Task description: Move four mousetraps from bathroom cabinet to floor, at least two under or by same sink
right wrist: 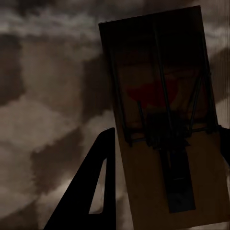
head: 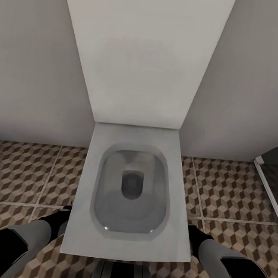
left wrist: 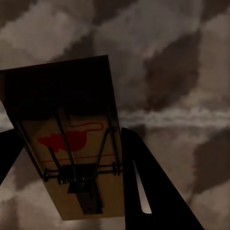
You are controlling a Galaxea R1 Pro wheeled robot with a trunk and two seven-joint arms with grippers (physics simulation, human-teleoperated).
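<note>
In the head view both arms run out of the picture at its near edge, and each forearm passes behind the toilet (head: pixel 135 190) rim, so the grippers are hidden there. The cistern panel (head: pixel 143 52) is cut off at the far edge. At the right, a dark frame (head: pixel 272 190) is cropped by the edge. In the left wrist view the left trap (left wrist: pixel 72 139) has its far end in deep shadow, and one finger (left wrist: pixel 153 187) runs off the edge. In the right wrist view the right trap (right wrist: pixel 165 120) is dim, its red mark barely readable, its near end cut off; the floor (right wrist: pixel 43 96) behind is blurred.
</note>
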